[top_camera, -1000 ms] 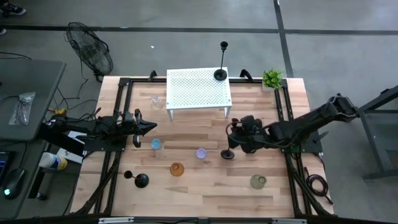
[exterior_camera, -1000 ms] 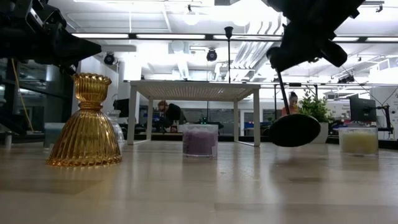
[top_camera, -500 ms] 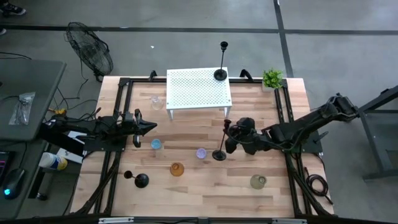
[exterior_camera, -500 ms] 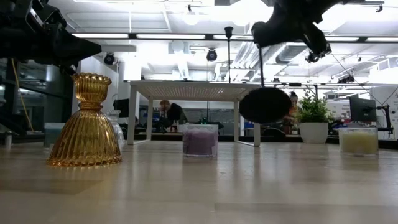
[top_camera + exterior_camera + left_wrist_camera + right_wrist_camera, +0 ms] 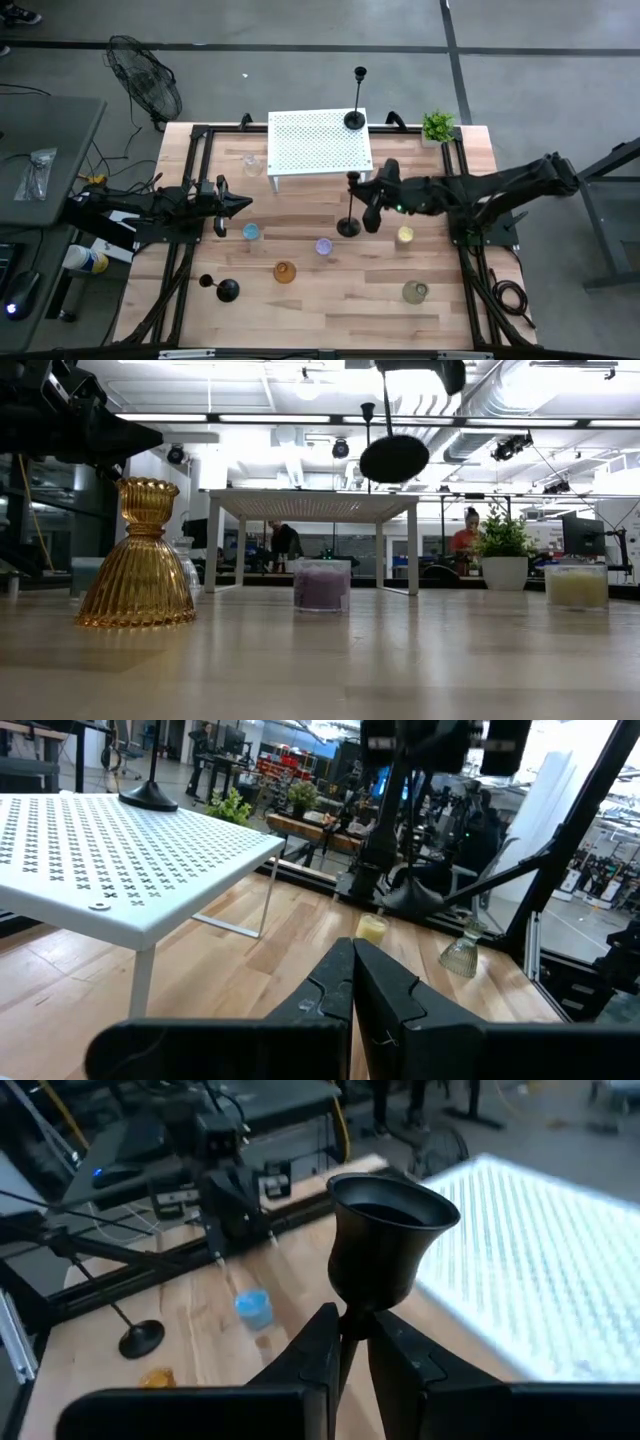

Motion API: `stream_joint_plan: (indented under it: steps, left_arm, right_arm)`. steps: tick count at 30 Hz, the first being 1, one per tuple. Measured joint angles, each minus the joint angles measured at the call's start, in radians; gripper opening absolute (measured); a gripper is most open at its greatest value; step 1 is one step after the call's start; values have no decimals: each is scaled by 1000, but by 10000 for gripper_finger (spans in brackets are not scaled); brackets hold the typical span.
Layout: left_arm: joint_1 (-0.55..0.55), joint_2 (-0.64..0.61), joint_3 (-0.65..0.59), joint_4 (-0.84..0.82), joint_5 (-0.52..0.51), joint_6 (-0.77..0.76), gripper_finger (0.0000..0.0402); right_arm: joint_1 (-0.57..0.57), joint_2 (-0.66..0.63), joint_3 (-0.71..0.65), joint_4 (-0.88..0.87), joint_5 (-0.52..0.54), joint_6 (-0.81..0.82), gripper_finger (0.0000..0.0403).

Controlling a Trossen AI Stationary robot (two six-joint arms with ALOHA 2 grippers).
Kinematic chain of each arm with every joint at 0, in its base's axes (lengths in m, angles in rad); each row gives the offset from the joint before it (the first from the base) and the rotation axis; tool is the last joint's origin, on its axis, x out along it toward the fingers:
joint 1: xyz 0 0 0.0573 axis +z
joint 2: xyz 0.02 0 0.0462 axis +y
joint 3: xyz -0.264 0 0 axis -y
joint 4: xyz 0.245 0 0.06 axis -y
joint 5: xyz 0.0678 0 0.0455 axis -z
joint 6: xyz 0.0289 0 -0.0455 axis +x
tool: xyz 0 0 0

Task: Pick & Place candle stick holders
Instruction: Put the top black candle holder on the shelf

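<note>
A slim black candlestick (image 5: 350, 205) hangs in the air in front of the white perforated stand (image 5: 318, 142), with my right gripper (image 5: 368, 200) shut on it. Its round base (image 5: 394, 458) floats level with the stand's top. A taller candlestick (image 5: 356, 110) stands by its base on the stand's far right corner. A third (image 5: 222, 289) rests on the table at the near left. Small glass holders lie about: blue (image 5: 250, 232), purple (image 5: 323, 246), amber (image 5: 285, 272), yellow (image 5: 405, 235). My left gripper (image 5: 245, 203) waits shut at the left side. My right gripper pinches the candlestick's thin stem (image 5: 351, 1318) just under its cup (image 5: 384, 1230) between the two fingers. The fingers (image 5: 322, 1348) come nearly level from the table's right and lie across the stem. The candlestick is lifted clear and tilted, with its cup toward the far edge and its base toward the near edge.
A small potted plant (image 5: 437, 127) stands at the far right corner. A ribbed clear glass (image 5: 415, 291) sits near the front right and another clear glass (image 5: 252, 162) left of the stand. Black frame rails (image 5: 462, 170) run along the table's sides.
My right gripper has risen and gone toward the far left, toward the stand, rolling its wrist. The candlestick has gone up with it from just above the table to about the height of the stand's top. The yellow holder has come into view behind the arm.
</note>
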Motion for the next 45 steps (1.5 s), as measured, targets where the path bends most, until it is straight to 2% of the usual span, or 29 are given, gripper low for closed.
stream_joint_plan:
  steps: [12,23,37,45]
  left_arm:
    - [0,0,0,0,0,0,1]
    - [0,0,0,0,0,0,1]
    - [0,0,0,0,0,0,1]
    - [0,0,0,0,0,0,1]
  right_arm:
    - [-180,-5,32,97,-35,-245,34]
    - [-353,-5,46,156,-157,-355,34]
    - [-599,32,69,156,-391,-487,34]
    - [-653,63,69,187,-412,-508,34]
